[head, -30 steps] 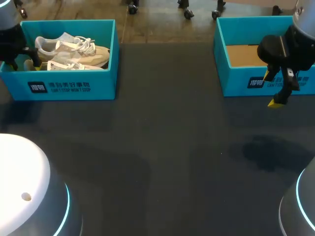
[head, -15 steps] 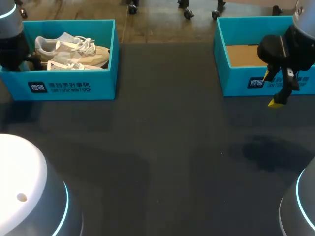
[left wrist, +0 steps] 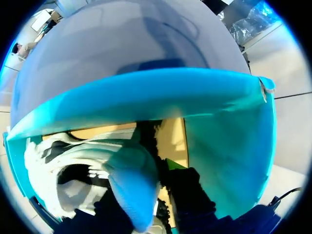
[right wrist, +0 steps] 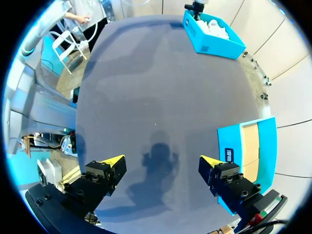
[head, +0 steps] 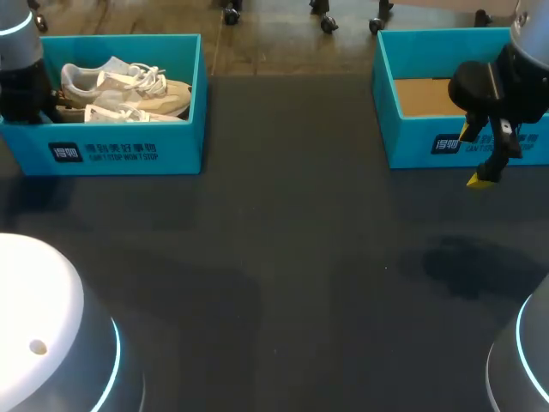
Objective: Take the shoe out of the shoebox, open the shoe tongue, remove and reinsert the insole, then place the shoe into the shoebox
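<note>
Shoe (head: 129, 86) sits in the left box (head: 120, 150), well apart from the right fingers (right wrist: 161, 159), spread wide over the bench (head: 283, 257) ready to help, and my left arm (head: 21, 81) is down in there, probably to grab it, grip can't tell.

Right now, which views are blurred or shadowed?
Left wrist view: the white lace-up shoe is close, blurred and partly shadowed inside the turquoise cardboard shoebox. Right wrist view: sharp, with the right gripper casting a shadow on the dark table. Head view: clear.

The left gripper (left wrist: 161, 197) is at the left end of the shoe (left wrist: 68, 170) inside the shoebox (left wrist: 146, 95).
</note>
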`<state>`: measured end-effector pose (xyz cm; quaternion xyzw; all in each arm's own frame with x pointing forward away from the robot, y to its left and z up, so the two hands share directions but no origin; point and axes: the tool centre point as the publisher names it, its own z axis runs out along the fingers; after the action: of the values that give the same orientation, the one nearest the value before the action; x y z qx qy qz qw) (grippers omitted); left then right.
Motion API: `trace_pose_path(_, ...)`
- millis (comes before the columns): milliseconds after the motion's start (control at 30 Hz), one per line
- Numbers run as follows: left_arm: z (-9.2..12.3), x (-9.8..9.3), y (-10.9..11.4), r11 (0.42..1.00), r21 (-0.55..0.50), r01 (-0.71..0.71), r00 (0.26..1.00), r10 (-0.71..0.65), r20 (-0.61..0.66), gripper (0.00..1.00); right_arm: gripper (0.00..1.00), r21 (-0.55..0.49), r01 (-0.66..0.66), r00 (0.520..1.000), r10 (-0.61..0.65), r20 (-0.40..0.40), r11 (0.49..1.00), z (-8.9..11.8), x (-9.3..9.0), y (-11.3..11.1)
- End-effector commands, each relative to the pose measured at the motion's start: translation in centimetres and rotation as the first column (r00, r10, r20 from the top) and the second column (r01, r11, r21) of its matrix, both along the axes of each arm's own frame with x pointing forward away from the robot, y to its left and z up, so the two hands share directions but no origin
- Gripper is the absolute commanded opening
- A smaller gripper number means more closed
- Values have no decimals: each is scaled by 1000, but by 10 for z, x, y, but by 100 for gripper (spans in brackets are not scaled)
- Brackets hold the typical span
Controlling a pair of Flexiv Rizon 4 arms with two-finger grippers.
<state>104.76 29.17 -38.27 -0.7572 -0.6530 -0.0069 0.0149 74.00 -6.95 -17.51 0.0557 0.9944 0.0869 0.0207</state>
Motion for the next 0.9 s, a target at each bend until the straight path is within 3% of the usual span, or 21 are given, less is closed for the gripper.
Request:
trace_pose_path(33, 9, 3, -2, 1000, 18, 13, 1000, -13, -15, 0, 100, -3, 1, 1000, -1, -2, 1000, 0, 1, 1)
trace_pose_path(333, 51, 3, 2, 995, 29, 92, 995, -91, -44, 0, 100, -3, 1, 1000, -1, -2, 1000, 0, 1, 1)
trace_pose_path(900, 168, 24, 13, 995, 29, 94, 995, -93, -36, 0, 100, -3, 1, 1000, -1, -2, 1000, 0, 1, 1)
